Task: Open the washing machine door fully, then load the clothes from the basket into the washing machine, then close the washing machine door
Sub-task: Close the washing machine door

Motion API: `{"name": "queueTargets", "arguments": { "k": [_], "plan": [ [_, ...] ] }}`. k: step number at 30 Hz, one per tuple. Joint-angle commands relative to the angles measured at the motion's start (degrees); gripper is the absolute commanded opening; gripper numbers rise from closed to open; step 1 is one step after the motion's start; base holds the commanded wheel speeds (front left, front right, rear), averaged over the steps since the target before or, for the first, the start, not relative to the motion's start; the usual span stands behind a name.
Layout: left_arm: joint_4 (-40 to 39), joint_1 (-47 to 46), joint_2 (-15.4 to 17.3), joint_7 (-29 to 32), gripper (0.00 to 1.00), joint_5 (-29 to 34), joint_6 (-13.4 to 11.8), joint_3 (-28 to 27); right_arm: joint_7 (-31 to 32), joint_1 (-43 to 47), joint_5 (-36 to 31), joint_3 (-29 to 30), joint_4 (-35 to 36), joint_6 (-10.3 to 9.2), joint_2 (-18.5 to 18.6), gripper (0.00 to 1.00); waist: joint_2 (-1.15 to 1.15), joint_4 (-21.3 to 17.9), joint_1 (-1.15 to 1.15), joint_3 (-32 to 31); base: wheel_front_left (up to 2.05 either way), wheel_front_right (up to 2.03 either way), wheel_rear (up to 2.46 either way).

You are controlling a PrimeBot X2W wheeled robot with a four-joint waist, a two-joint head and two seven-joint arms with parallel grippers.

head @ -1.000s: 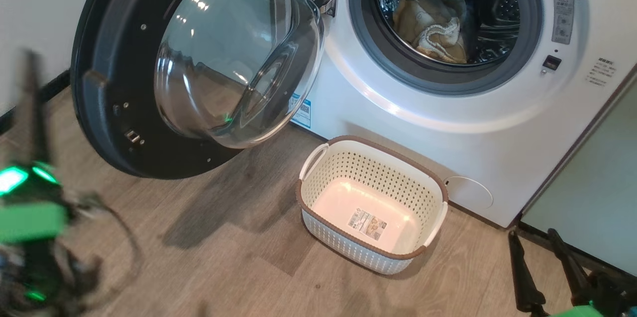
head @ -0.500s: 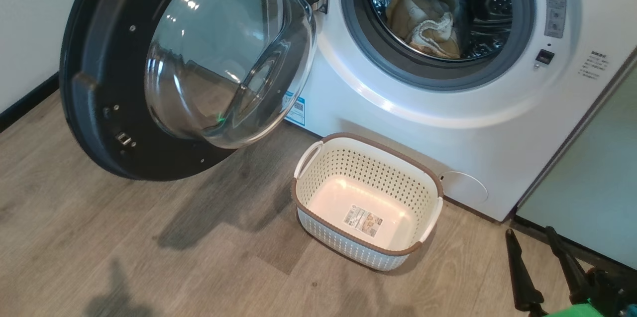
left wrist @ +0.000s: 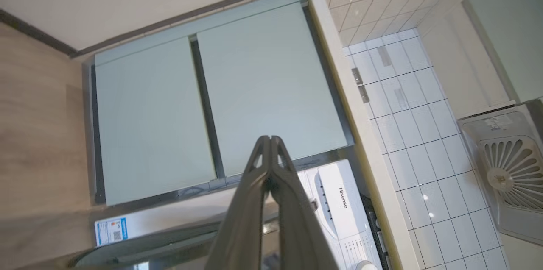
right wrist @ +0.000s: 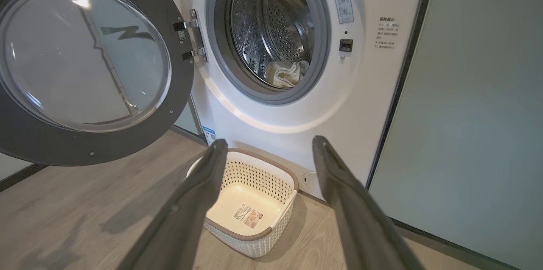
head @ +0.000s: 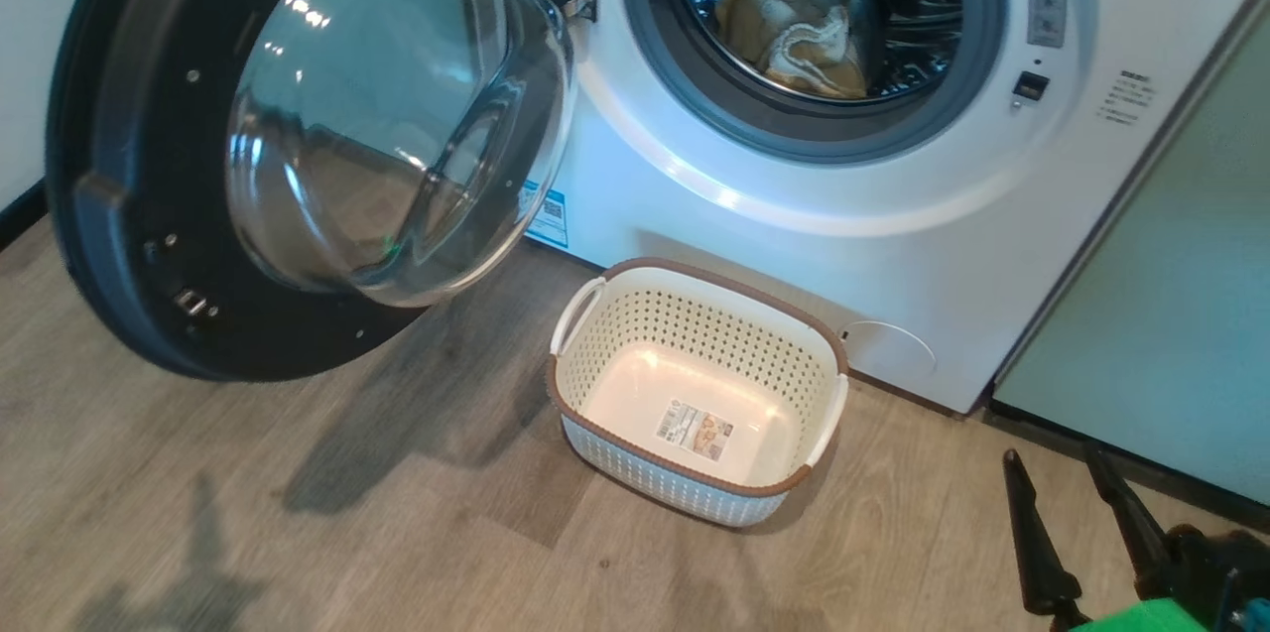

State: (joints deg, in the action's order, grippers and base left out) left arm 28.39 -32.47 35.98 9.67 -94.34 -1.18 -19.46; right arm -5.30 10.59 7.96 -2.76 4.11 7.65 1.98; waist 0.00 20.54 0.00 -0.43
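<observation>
Left gripper (left wrist: 270, 139) closed, fingers together, holding nothing; right gripper (right wrist: 269, 142) spread wide, empty, low at my right. Washing machine (head: 754, 245): drum mouth open. Washing machine door (head: 109, 215): swung out to my left, hinged at its right edge, glass bowl toward me; closing it means a rightward push, and I judge the left arm nearer. Basket (head: 695, 277): empty, just before the machine. Clothes (head: 794, 22): inside the drum. Door's outer face is hidden; its top is cut off.
</observation>
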Motion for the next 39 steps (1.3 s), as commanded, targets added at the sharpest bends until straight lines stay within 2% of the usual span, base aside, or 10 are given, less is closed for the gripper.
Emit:
{"name": "queueTargets", "arguments": {
  "k": [1, 10, 17, 32, 39],
  "plan": [
    [0.55, -2.9, 3.58, 1.8, 0.0, -0.98, 0.18, -0.88, 0.39, -1.44, -0.76, -1.12, 2.32, -0.16, 0.89, 1.0, 0.0, -0.74, 0.0, 0.22, 0.0, 0.0, 0.0],
    [7.84, -1.82, 2.8, 9.09, 0.0, -3.56, 1.09, 0.44, 1.21, -1.92, -1.31, -1.07, 3.49, -0.16, 0.89, 1.0, 0.0, -3.5, 0.0, 1.67, 0.0, 0.0, 0.0],
    [10.67, -1.7, 2.56, 9.74, 0.0, -3.27, 2.12, 0.77, 1.82, -2.32, -1.78, -0.81, 4.42, -0.16, 0.92, 1.0, 0.0, -4.85, 0.0, 3.18, 0.0, 0.0, 0.0],
    [12.24, -2.2, 1.77, 12.31, 0.0, -1.84, 3.48, 3.33, 2.26, -2.97, -1.84, -0.44, 4.97, -0.16, 1.16, 1.0, 0.0, -4.82, 0.0, 4.72, 0.0, 0.0, 0.0],
    [11.69, -1.72, 1.39, 15.53, 0.0, -2.59, 4.24, 3.86, 2.28, -3.29, -1.74, -0.5, 4.87, -0.16, 1.14, 1.0, 0.0, -4.49, 0.0, 4.95, 0.0, 0.0, 0.0]
  ]
}}
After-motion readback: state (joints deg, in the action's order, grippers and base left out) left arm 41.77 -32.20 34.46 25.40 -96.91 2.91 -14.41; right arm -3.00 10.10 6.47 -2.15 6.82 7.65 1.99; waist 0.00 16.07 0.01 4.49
